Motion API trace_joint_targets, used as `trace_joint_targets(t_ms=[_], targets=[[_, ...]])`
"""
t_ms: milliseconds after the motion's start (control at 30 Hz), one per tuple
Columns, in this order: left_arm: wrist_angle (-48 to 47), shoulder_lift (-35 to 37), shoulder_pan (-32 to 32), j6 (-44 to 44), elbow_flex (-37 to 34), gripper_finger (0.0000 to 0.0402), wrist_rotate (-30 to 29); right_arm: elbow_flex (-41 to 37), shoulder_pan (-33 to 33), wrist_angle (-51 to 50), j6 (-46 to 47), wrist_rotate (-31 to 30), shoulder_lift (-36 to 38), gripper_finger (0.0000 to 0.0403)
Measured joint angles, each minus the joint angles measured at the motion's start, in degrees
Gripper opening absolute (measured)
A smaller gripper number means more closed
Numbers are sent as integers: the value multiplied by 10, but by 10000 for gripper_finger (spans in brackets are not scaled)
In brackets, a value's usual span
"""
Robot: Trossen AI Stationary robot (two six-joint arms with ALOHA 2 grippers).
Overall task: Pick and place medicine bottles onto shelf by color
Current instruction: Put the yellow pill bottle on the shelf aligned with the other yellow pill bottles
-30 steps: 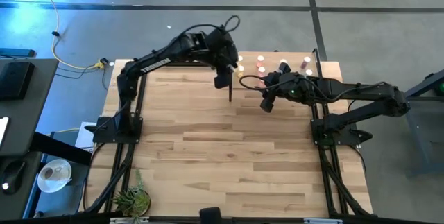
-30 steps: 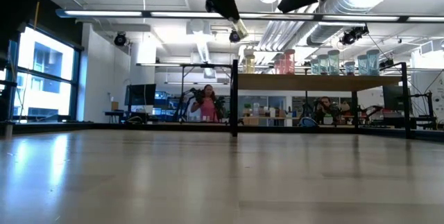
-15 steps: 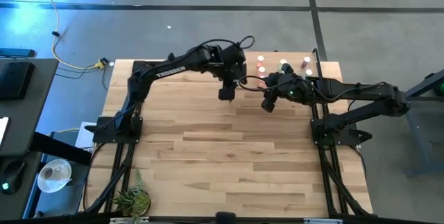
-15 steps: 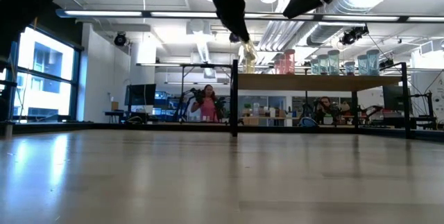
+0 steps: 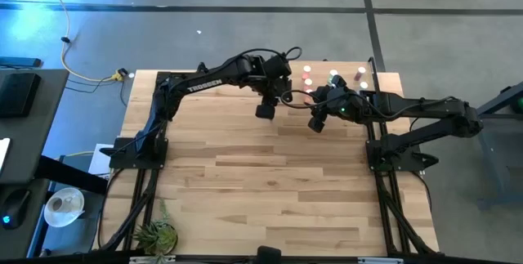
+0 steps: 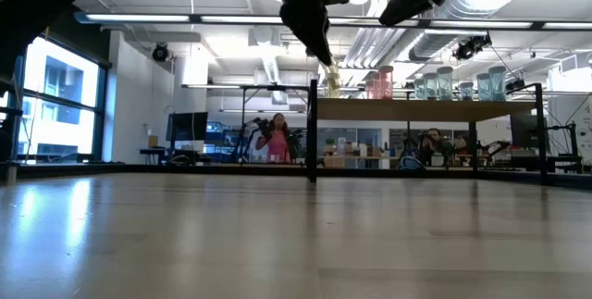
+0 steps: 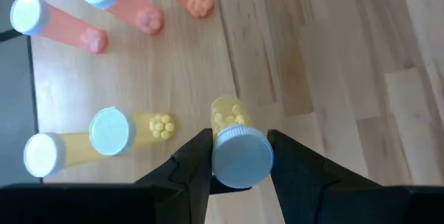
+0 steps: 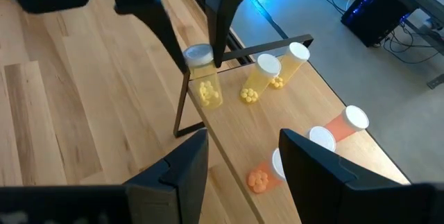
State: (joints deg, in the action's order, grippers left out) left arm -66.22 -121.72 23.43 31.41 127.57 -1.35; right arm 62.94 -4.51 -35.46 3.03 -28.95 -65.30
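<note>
The left gripper [image 7: 239, 156] has its jaws closed on a small yellow white-capped medicine bottle [image 7: 236, 148], held above the near corner of the pale plywood shelf [image 8: 236, 151]. Beside it, the right gripper [image 8: 243, 156] hovers with empty jaws parted over the striped wooden counter [image 5: 270, 182].

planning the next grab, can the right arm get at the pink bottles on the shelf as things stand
Probably yes. The right gripper hangs open just above the shelf, and the pink bottles stand right ahead, nothing between. The left gripper, holding a yellow bottle, works farther along.
</note>
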Motion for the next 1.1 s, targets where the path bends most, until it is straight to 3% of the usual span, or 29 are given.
trace_joint_targets(t_ms=[1100], targets=[[22, -17, 3, 18, 0, 122, -10, 0, 0, -4, 0, 0, 0, 167]])
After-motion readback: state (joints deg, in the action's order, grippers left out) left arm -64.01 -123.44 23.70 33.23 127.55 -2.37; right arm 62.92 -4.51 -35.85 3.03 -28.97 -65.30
